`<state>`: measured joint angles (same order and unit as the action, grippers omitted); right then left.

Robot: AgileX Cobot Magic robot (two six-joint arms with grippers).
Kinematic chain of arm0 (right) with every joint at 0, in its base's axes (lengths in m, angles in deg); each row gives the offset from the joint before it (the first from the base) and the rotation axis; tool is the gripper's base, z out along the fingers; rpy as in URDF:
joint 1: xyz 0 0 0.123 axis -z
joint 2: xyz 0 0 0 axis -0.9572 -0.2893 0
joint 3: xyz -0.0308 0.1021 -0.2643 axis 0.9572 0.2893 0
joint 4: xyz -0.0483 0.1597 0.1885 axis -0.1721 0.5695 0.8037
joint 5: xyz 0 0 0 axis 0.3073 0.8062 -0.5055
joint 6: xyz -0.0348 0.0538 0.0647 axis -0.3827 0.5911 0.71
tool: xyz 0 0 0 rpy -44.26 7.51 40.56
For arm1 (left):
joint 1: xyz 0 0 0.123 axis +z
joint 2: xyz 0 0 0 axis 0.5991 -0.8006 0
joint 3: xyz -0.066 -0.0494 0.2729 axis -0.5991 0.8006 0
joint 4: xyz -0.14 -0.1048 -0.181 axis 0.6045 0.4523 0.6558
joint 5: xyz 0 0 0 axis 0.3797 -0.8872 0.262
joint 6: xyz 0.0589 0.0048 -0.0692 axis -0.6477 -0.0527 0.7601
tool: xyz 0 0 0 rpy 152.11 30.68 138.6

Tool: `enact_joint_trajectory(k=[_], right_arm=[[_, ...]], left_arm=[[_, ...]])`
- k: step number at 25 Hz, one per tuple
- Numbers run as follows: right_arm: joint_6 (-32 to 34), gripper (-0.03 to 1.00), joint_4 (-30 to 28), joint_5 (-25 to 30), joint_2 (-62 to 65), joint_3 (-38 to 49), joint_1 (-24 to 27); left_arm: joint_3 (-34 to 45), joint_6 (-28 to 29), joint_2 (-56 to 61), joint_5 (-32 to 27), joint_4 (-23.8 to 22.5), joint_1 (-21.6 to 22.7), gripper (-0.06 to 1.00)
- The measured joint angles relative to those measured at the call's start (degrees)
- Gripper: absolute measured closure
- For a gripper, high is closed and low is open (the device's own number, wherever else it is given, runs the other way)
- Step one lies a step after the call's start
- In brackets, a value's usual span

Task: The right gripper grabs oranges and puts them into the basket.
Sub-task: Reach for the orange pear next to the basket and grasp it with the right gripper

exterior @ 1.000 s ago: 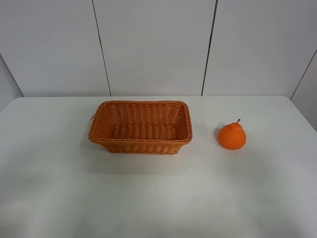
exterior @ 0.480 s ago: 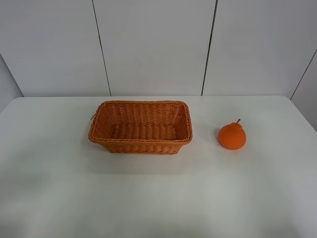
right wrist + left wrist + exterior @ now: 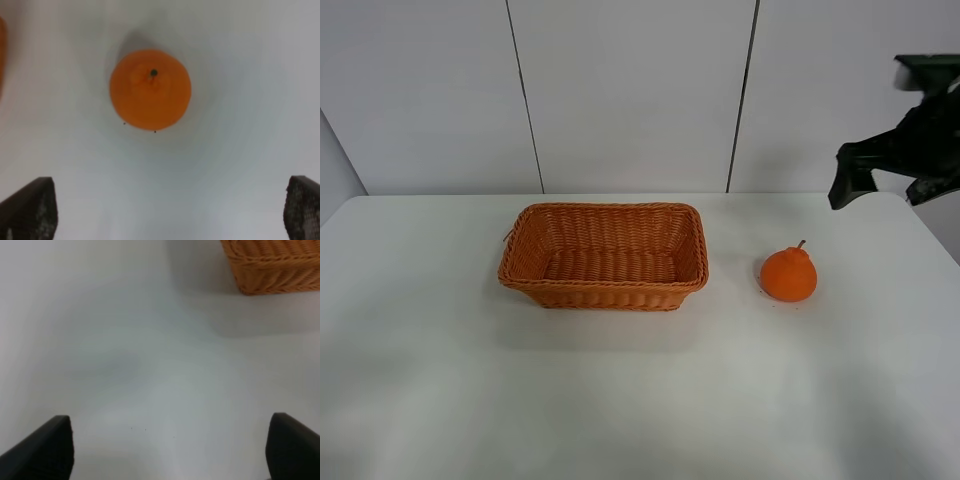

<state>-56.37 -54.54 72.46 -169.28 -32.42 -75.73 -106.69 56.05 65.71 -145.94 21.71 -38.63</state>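
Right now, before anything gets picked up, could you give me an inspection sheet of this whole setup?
Surface: white table, bare and clean where it shows.
Job's things: one orange stands stem up on the table, to the right of the basket and apart from it. The basket is empty.
Clutter: nothing seen.
Grippers: left hand is open over bare table, with a basket corner ahead of it. Right hand is open above the orange and not touching it. In the high view the right arm is a dark blur at the right edge.
Cables: nothing seen.
Surroundings: white panelled wall with dark seams behind the table.
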Motion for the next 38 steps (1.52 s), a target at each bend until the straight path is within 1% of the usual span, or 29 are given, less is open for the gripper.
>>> enact_joint_trajectory(k=[4,8,11,15,21,27,36,37,38], right_arm=[[-1.6,0.28,0.61,1.41,-12.24,-7.6,-0.49],[-2.36,0.28,1.25,3.1,-18.52,-11.61,-1.89],[-2.36,0.28,1.32,2.9,-20.1,-11.9,-3.24],[-2.3,0.28,1.27,1.13,-20.98,-12.07,-4.22],[-1.18,0.28,-0.29,0.1,-24.71,-12.15,-4.49],[1.98,0.28,-2.73,-2.56,-29.54,-12.15,-4.49],[2.14,0.28,-2.92,-3.74,-34.55,-12.19,-4.49],[2.14,0.28,-2.92,-3.86,-34.7,-12.19,-4.49],[2.14,0.3,-2.92,-4.03,-34.75,-12.19,-4.49]], left_arm=[[0.0,0.0,0.0,0.0,0.0,0.0,0.06],[0.0,0.0,0.0,0.0,0.0,0.0,0.06],[0.0,0.0,0.0,0.0,0.0,0.0,0.06],[0.0,0.0,0.0,0.0,0.0,0.0,0.06],[0.0,0.0,0.0,0.0,0.0,0.0,0.06],[0.0,0.0,0.0,0.0,0.0,0.0,0.06],[0.0,0.0,0.0,0.0,0.0,0.0,0.06],[0.0,0.0,0.0,0.0,0.0,0.0,0.06],[0.0,0.0,0.0,0.0,0.0,0.0,0.06]])
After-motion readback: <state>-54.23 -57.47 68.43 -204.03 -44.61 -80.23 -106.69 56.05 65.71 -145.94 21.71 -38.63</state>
